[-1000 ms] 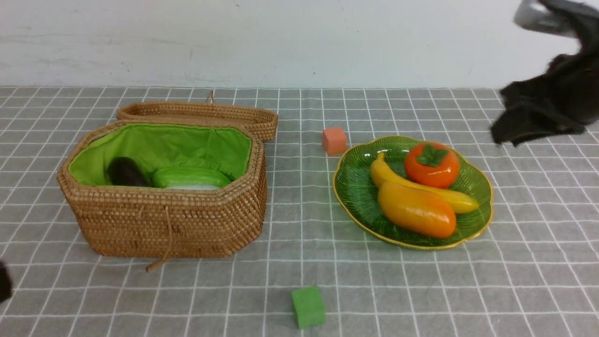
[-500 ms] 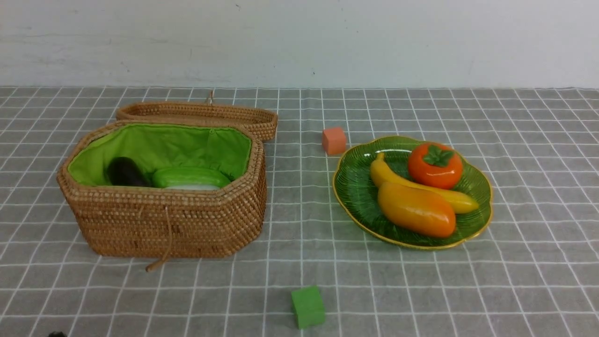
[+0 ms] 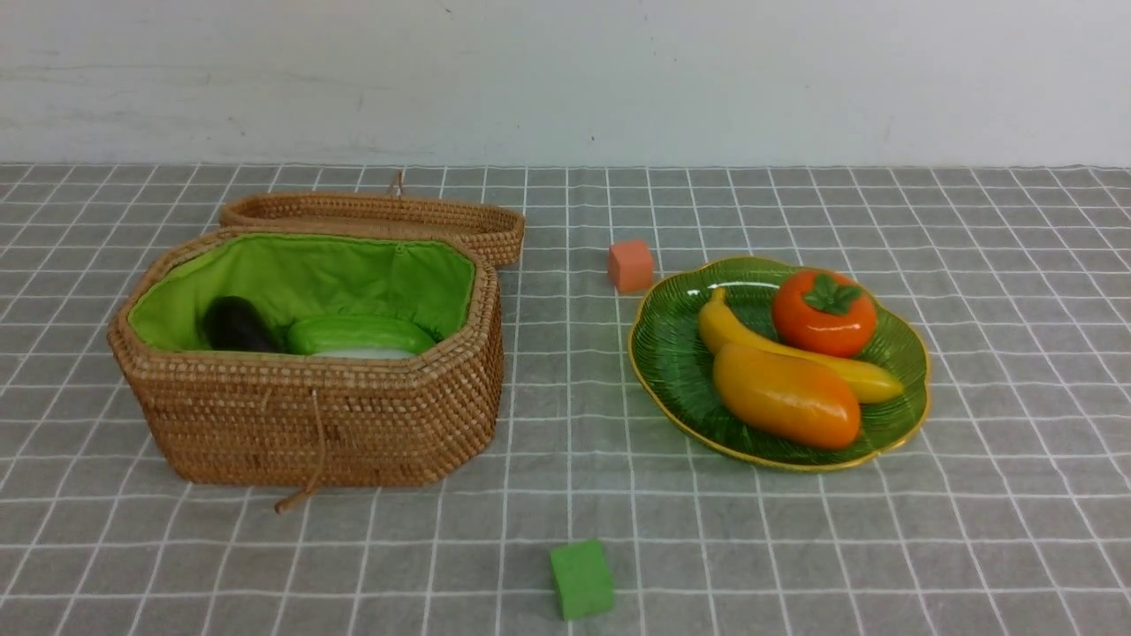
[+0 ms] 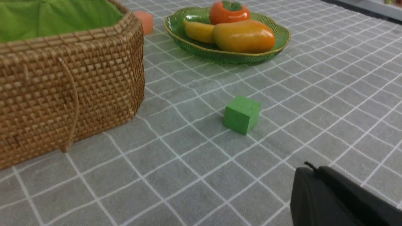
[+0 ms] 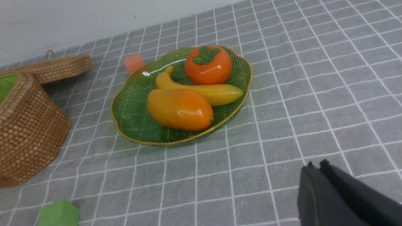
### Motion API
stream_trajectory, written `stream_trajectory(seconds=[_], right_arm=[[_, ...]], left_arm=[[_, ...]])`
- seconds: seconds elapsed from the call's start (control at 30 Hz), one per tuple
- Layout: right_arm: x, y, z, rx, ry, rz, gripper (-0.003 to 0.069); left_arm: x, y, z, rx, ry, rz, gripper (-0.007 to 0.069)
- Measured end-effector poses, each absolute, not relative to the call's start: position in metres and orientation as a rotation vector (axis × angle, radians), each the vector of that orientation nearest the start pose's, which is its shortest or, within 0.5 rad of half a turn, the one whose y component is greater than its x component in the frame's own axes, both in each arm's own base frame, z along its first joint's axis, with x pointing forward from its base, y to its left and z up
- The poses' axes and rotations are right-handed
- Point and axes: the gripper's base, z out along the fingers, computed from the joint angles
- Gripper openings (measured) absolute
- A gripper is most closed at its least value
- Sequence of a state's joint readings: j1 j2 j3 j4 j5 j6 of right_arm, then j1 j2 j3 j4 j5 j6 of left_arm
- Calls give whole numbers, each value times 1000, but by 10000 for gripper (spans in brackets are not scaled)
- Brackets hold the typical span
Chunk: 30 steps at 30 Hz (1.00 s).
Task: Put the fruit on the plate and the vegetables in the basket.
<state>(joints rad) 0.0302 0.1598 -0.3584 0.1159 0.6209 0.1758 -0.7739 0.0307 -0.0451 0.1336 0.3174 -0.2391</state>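
**Both grippers closed and clear of the work area; sorting appears complete**

Left gripper (image 4: pixel 314 175) and right gripper (image 5: pixel 315 169) each show only in their own wrist view, as a dark finger pair pressed together with nothing between them. Both are empty, well above the tablecloth (image 3: pixel 1016 530) and well apart from the objects. Neither appears in the front view.

Fruit location: the banana (image 3: pixel 720 327), mango (image 3: pixel 786 397) and persimmon (image 3: pixel 823 314) all lie on the green plate (image 3: pixel 671 371). The mango rests against the banana; the persimmon sits at the far side, touching the banana. The raised scalloped rim probably keeps the round pieces from rolling off.

Vegetable location: the eggplant (image 3: pixel 234 325) and cucumber (image 3: pixel 358 334) lie inside the basket (image 3: pixel 318 424). A pale sliver just in front of the cucumber is probably the radish (image 3: pixel 367 352); most of it is hidden by the wall. The lid (image 3: pixel 371 216) lies open behind.

The orange cube (image 3: pixel 631 265) and green cube (image 3: pixel 581 579) remain on the cloth, which fits their being neither category.

Change from the earlier frame: the right arm, then raised beyond the plate, has left the front view, and the persimmon has shifted slightly.
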Motion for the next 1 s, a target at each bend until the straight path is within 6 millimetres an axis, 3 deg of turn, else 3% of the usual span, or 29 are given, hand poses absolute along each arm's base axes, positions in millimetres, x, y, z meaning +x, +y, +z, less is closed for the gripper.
stream_trajectory(seconds=[0.27,0.33,0.47,1.0], right_arm=[[55,1,227,132,1936,114,-8],[53,-2,199,98,1865,57,-18],[52,-2,174,91,1876,46,-18],[52,0,174,-12,1872,0,-18]], left_arm=[[42,-35,193,575,1787,-575,-13],[42,-34,192,576,1792,-572,-13],[42,-34,192,577,1794,-571,-13],[40,-32,184,595,1881,-533,-9]])
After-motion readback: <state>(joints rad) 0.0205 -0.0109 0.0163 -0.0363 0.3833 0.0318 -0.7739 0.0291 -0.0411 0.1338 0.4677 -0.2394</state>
